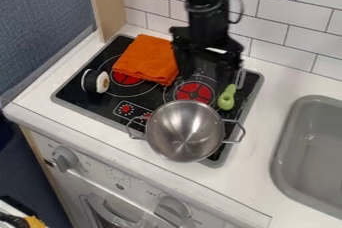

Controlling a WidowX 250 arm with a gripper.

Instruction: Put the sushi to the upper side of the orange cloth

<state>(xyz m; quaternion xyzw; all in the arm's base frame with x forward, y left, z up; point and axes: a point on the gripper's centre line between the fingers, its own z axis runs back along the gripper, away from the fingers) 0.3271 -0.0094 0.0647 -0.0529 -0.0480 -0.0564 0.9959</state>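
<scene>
The gripper (208, 73) hangs over the back right part of the stove, its two fingers spread apart and nothing seen between them. It is just right of the orange cloth (145, 58), which lies folded on the back left of the stove. The sushi (101, 82), white with a black wrap and a small orange-brown centre, rests at the stove's left edge, in front and to the left of the cloth. A space separates it from the cloth, and the gripper is well to its right.
A steel pot (185, 131) with two handles stands at the stove's front right. The green-handled utensil (227, 97) lies behind it, close to the gripper. A grey sink (308, 154) is at the right, a tiled wall (270, 24) behind, and a wooden panel (107, 4) at the back left.
</scene>
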